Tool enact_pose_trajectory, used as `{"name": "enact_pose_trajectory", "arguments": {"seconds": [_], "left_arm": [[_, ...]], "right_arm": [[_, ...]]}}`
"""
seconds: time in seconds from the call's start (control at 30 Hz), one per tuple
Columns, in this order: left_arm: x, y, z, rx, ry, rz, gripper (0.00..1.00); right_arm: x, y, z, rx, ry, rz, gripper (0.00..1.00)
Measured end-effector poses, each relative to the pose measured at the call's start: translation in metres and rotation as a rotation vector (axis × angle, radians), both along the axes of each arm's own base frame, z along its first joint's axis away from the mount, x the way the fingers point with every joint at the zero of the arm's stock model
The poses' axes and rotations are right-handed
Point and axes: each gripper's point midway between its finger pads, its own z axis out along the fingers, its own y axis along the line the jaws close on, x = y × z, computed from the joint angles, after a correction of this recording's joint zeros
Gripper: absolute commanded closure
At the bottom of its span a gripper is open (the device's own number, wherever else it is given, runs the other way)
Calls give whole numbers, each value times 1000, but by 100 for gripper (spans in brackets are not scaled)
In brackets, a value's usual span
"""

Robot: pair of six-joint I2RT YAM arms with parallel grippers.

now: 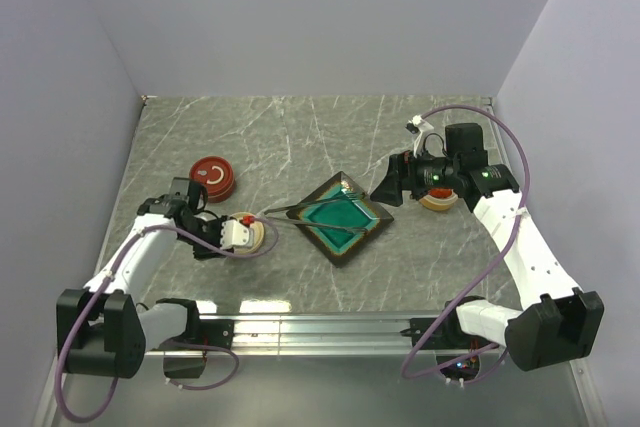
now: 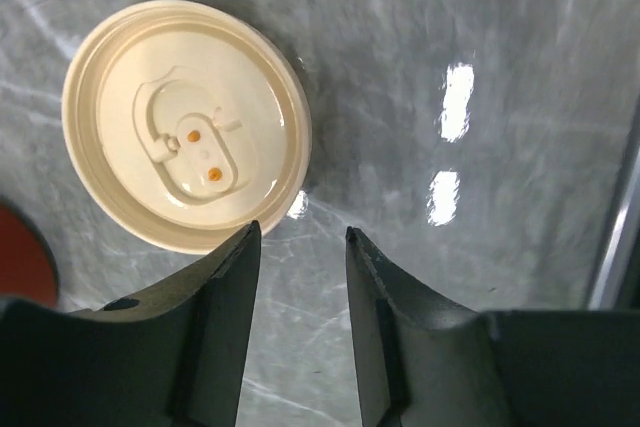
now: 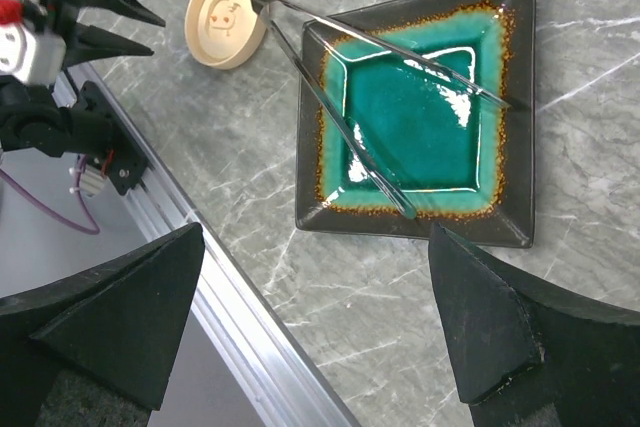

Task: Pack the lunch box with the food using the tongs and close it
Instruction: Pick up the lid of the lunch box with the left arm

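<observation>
Currently tongs (image 3: pixel 400 57) lie across the teal dish (image 3: pixel 512 147), hinge end at the cream lid's (image 3: pixel 227 15) edge, on the bench (image 3: pixel 230 147). Left end effector (image 2: pixel 300 237) just beside the lid, jaws partly parted, gripping nothing. Right end effector (image 3: pixel 315 247) over the dish, jaws wide, empty.

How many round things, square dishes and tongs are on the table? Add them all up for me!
Round tubs or lids: 3, counting the red one, the cream one and the orange-and-cream one, which is half hidden
Square teal dish: 1
Tongs: 1
Total: 5
</observation>
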Motion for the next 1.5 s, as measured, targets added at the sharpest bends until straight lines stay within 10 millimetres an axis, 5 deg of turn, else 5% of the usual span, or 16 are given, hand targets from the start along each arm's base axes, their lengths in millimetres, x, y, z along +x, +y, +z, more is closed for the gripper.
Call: {"name": "enact_pose_trajectory", "arguments": {"seconds": [0.63, 1.37, 1.5], "left_arm": [[17, 3, -46, 107, -57, -228, 72], [18, 1, -48, 149, -90, -238, 100], [3, -6, -38, 100, 7, -189, 100]], "right_arm": [[0, -2, -2, -11, 0, -6, 0], [0, -1, -1, -7, 4, -9, 0], [0, 0, 0, 2, 5, -5, 0]]}}
